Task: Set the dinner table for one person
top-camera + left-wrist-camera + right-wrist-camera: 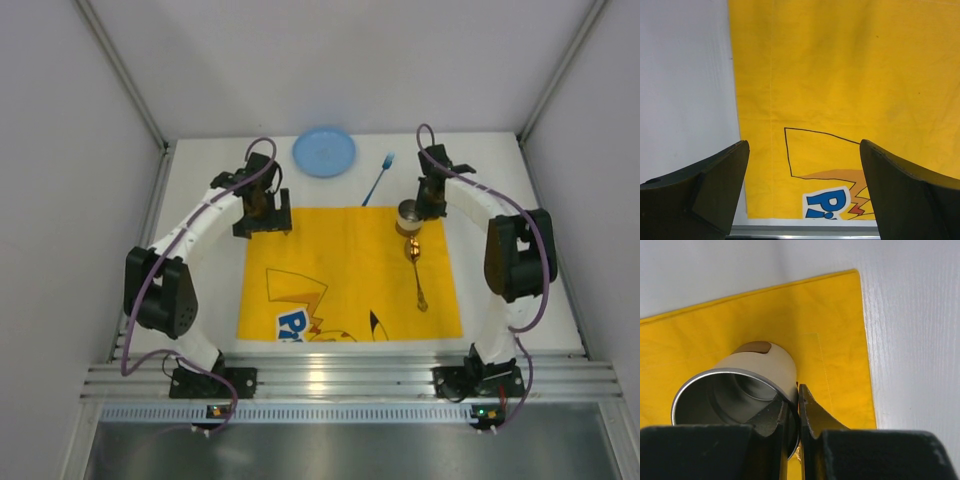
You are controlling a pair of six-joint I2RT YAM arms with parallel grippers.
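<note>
The white dinner table (500, 175) carries a yellow cartoon placemat (340, 270). A steel cup (408, 215) is over the mat's far right corner, and my right gripper (426, 203) is shut on its rim. In the right wrist view one finger is inside the cup (757, 372) and the other finger (812, 412) is outside its wall. A gold spoon (416, 272) lies on the mat just near of the cup. My left gripper (262, 215) is open and empty above the mat's far left corner, and the left wrist view shows the mat (840, 90) between its fingers (720, 180).
A light blue plate (323, 152) and a blue fork (378, 178) lie on the bare table beyond the mat. The silver rail (350, 378) runs along the near edge by both arm bases. White walls close in the left, right and back sides.
</note>
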